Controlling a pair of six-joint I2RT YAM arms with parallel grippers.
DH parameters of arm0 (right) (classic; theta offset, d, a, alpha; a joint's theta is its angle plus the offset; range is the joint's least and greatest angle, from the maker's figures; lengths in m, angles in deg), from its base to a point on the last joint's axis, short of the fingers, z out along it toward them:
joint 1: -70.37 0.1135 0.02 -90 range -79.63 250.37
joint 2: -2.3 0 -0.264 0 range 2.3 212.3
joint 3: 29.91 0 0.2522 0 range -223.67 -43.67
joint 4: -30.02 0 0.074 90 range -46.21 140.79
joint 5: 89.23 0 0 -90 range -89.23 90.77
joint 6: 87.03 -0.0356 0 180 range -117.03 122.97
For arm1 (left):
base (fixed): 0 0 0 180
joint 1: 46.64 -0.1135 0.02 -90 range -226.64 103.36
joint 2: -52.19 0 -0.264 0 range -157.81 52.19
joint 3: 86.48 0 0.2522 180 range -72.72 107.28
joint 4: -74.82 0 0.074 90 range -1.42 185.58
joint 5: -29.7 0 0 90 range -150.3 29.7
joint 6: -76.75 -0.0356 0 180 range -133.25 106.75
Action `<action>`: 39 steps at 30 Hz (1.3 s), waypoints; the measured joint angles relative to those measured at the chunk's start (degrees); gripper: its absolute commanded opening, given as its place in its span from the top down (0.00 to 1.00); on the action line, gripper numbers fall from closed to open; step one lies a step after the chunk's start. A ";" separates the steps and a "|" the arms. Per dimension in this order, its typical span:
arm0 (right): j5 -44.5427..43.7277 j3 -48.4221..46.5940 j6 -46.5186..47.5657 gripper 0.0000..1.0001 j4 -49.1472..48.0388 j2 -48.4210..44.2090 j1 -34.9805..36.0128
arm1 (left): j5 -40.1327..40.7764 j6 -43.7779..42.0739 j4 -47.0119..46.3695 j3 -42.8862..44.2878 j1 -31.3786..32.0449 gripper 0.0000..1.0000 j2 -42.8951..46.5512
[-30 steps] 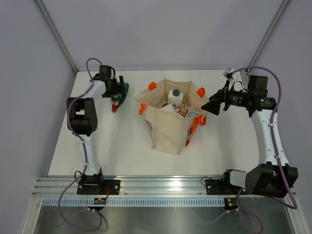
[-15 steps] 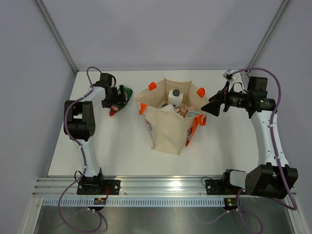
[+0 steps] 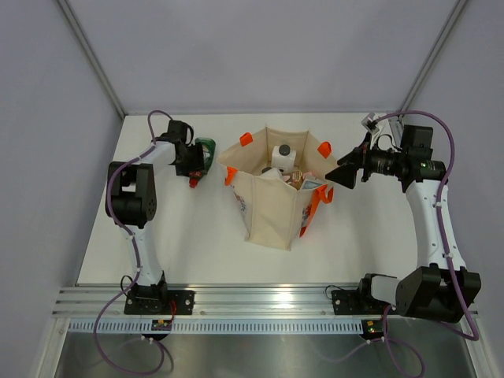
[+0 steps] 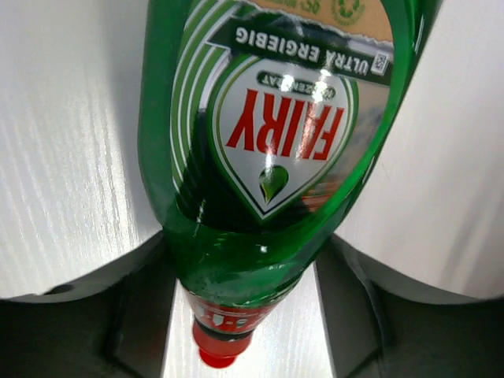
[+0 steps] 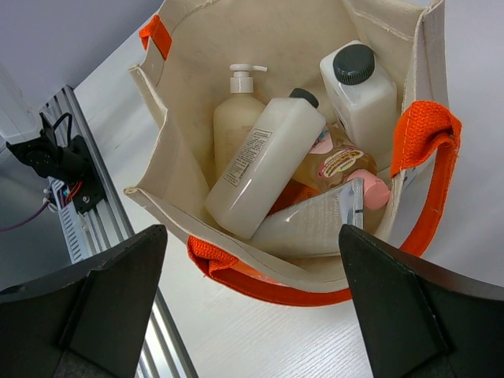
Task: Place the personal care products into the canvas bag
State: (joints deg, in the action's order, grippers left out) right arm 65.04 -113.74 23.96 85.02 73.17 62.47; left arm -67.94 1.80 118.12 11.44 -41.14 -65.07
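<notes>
Bottle in hand: my left gripper [image 3: 194,159] pinches the green red-capped bottle [image 4: 260,157] across its body, red cap pointing away from the wrist, just left of the canvas bag [image 3: 272,209]. My right gripper [image 3: 340,175] hangs spread and empty at the bag's right side. Inside, the cream pump bottle [image 5: 236,118] and the white black-capped bottle [image 5: 358,90] crowd the mouth. I judge I should rise above the bag's left wall, centre over the opening, then release low so nothing catches the fabric.
</notes>
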 measured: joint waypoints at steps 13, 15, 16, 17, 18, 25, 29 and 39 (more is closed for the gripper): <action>2.97 0.04 3.32 0.01 2.95 -0.68 -0.39 | -5.79 -0.02 -5.25 -7.15 0.02 1.00 4.44; 4.17 -1.29 6.47 0.01 6.32 -0.44 -0.39 | -8.28 0.00 -5.05 -9.77 0.02 1.00 7.34; 4.66 -2.47 8.46 0.01 8.28 -0.17 -0.39 | -9.42 0.04 -4.96 -10.60 0.00 1.00 8.63; 5.44 -3.85 10.93 0.01 10.58 0.15 -0.39 | -10.80 0.28 -5.03 -11.63 -0.02 1.00 10.40; 5.92 -5.38 13.51 0.01 13.03 0.52 -0.39 | -12.13 0.59 -5.05 -12.52 -0.07 1.00 12.26; 6.27 -11.54 33.62 0.01 28.26 1.92 4.33 | -20.90 3.10 -5.51 -18.01 -0.74 1.00 23.26; 2.54 -11.58 35.91 0.00 29.11 1.86 12.52 | -23.71 3.63 -5.09 -22.12 -0.92 1.00 25.33; -5.57 -12.17 34.53 0.00 25.33 1.31 28.28 | -25.55 3.43 -1.97 -26.58 -1.11 1.00 28.46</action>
State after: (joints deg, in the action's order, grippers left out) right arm 59.46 -125.91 58.49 110.35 74.48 90.75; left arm -93.49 5.23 116.15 -15.14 -42.26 -36.61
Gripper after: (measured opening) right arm 0.993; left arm 0.586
